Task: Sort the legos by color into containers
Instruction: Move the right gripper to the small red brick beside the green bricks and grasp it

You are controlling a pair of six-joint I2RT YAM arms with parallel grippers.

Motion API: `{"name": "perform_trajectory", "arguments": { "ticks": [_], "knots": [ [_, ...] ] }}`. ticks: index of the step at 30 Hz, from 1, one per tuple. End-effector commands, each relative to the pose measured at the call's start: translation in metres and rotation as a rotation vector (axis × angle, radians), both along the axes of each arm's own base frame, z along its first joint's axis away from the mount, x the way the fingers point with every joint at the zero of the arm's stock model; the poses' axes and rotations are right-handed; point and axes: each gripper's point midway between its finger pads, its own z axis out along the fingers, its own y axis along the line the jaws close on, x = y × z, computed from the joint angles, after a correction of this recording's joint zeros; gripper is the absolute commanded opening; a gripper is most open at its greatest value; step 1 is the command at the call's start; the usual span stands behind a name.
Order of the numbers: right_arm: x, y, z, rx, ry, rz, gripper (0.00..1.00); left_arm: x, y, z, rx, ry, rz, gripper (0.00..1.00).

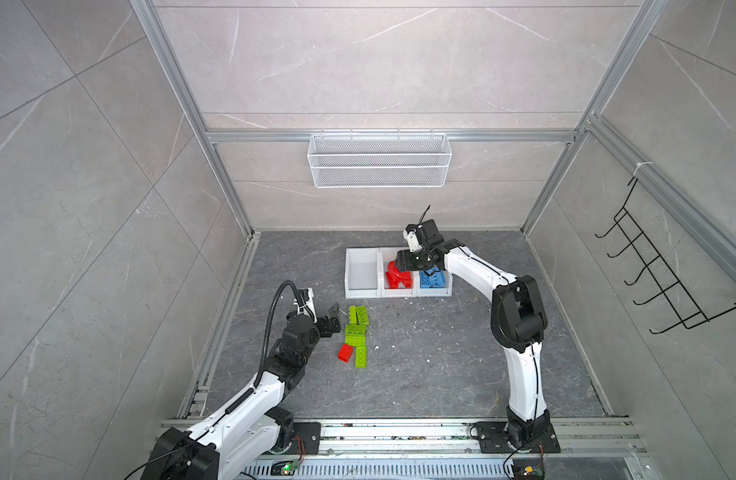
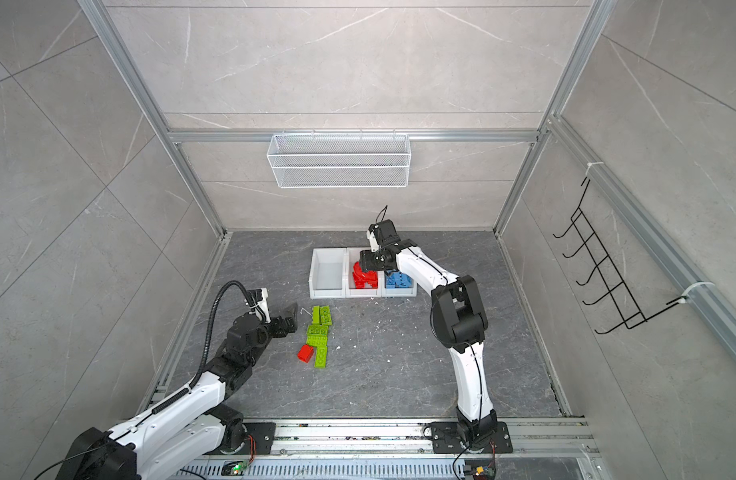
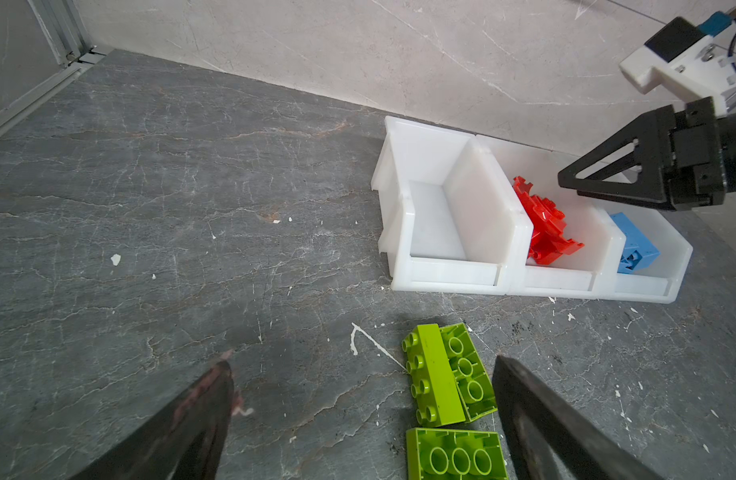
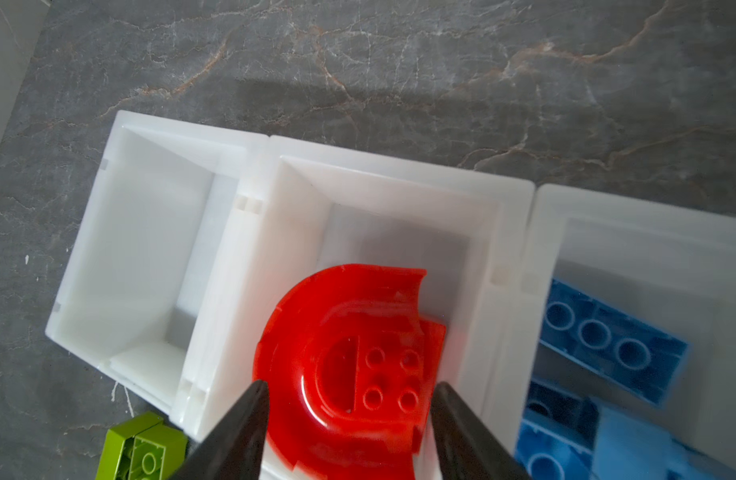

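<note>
Several green legos [image 1: 355, 332] and a red brick [image 1: 345, 353] lie beside the left gripper [image 1: 337, 318], jaws wide apart; greens likely go next into the empty left container [image 1: 362, 276]. Over the middle container [image 4: 391, 170], the right gripper [image 4: 351, 388] has its jaws parted above the red arch [image 4: 341, 332] inside.

2 white arms [image 1: 524, 376] with black joints [image 1: 517, 316]

Bright, even, diffuse from above; soft shadows on the table [image 1: 420, 365]; wide-angle bowing at edges (close foreground in wrist views blurred).
</note>
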Motion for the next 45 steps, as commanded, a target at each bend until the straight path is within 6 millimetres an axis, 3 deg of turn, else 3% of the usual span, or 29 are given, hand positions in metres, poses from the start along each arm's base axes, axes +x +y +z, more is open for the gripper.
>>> {"name": "perform_trajectory", "arguments": {
  "ticks": [1,6,11,15,20,25,30,36,39,45],
  "knots": [
    [-0.010,-0.006,0.026,-0.005,-0.036,0.002,0.65,0.002,0.001,0.010,-0.013,-0.035,0.008,0.99],
    [-0.049,0.014,0.050,0.089,-0.126,0.118,0.62,0.002,0.004,0.011,-0.007,-0.041,0.023,0.99],
    [-0.124,0.060,0.054,0.083,-0.184,0.338,0.62,0.001,0.016,0.015,-0.023,-0.056,0.087,0.99],
    [-0.186,0.102,0.056,0.106,-0.206,0.505,0.62,0.000,0.041,0.014,-0.077,-0.038,0.184,0.99],
    [-0.228,0.137,0.049,0.034,-0.209,0.607,0.62,-0.003,0.076,0.001,-0.198,-0.006,0.291,0.99],
    [-0.243,0.166,0.037,0.021,-0.201,0.655,0.62,-0.001,0.079,-0.009,-0.230,0.017,0.296,0.99],
    [-0.243,0.182,0.021,-0.022,-0.184,0.670,0.62,-0.003,0.077,-0.016,-0.248,0.041,0.300,0.99],
    [-0.240,0.188,0.009,-0.035,-0.165,0.683,0.62,-0.005,0.088,-0.023,-0.322,0.069,0.401,0.99],
    [-0.231,0.188,0.001,-0.077,-0.172,0.661,0.62,-0.001,0.088,-0.023,-0.251,0.072,0.375,0.99],
    [-0.231,0.193,-0.020,-0.149,-0.104,0.708,0.63,-0.012,0.089,-0.022,-0.274,0.051,0.376,0.99]
  ]
}}
